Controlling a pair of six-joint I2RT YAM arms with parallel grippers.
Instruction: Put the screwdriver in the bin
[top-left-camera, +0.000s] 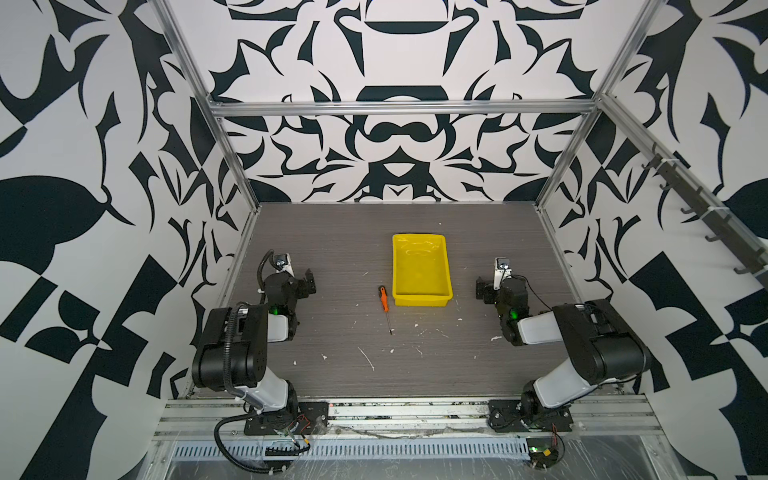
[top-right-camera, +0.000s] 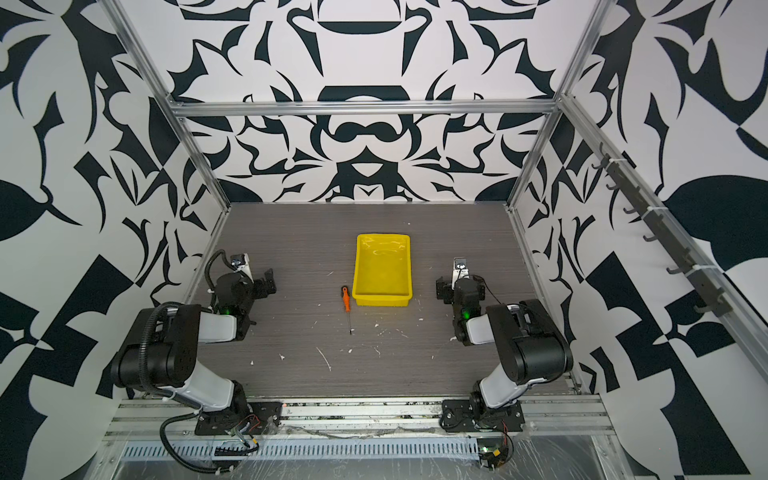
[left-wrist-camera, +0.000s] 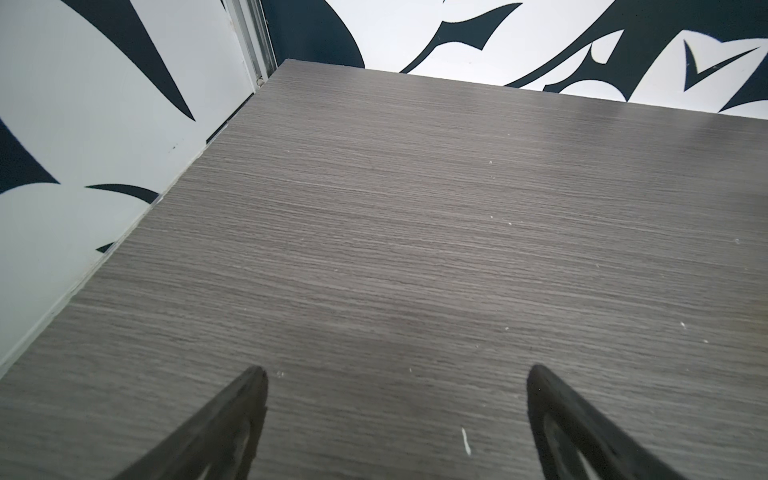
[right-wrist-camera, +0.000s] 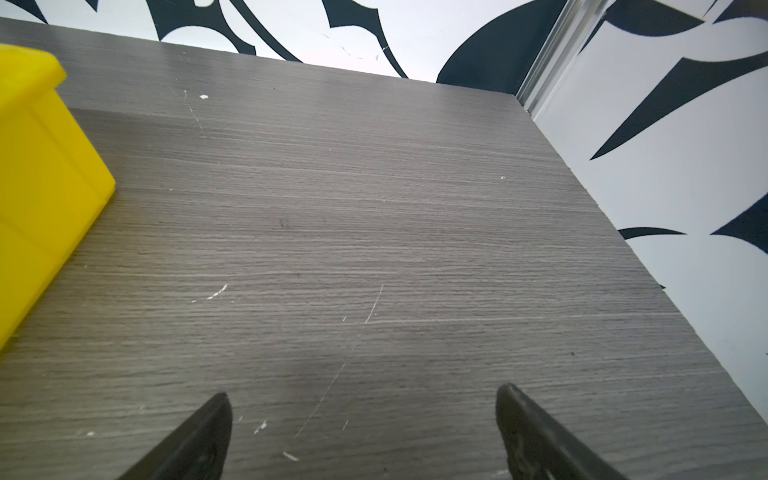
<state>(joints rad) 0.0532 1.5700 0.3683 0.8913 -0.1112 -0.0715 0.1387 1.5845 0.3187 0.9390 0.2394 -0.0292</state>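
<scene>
You have one screwdriver (top-left-camera: 384, 300) and one bin (top-left-camera: 420, 300) on the bench (top-left-camera: 332, 232), and two grippers over it. In both top views the screwdriver (top-right-camera: 346, 300) lies flat on the bench surface around the middle, outside the bin (top-right-camera: 382, 300) and just beside its near left corner (apart, not touching), with the handle toward the far edge and the thin shaft pointing at the near edge. The left gripper (top-left-camera: 309, 282) hangs by the bench's left edge, well apart from the tool. Its wrist view shows the two fingers spread wide over bare wood (left-wrist-camera: 397, 374). The right gripper (top-left-camera: 482, 289) sits toward the right edge, likewise spread and grasping nothing (right-wrist-camera: 361, 399), with the bin's yellow wall (right-wrist-camera: 37, 187) beside it.
</scene>
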